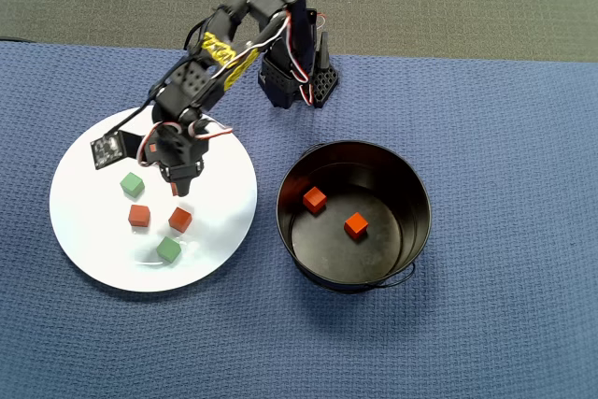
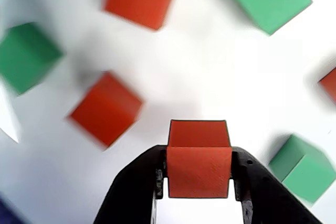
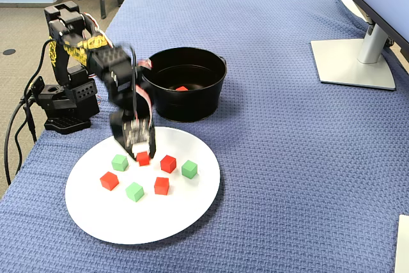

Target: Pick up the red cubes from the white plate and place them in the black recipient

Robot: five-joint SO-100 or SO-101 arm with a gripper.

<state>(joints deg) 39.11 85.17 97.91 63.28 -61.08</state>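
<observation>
Small matte red cube (image 2: 199, 163) pinched between the black two-finger gripper (image 2: 199, 182) jaws, over the large round white plate (image 3: 166, 222).

Loose on plate in fixed view: three red cubes (image 3: 168, 163), three small green cubes (image 3: 189, 169). Glossy black metal bucket (image 1: 411, 184) just beside plate; two red cubes inside in overhead view.

Matte red cubes (image 3: 168, 163) and green cubes (image 3: 189, 169) sit on a smooth white plate (image 3: 172, 222); the black recipient (image 3: 192, 103) looks glossy metal; rough woven blue cloth (image 3: 287, 158) covers the counter.
</observation>
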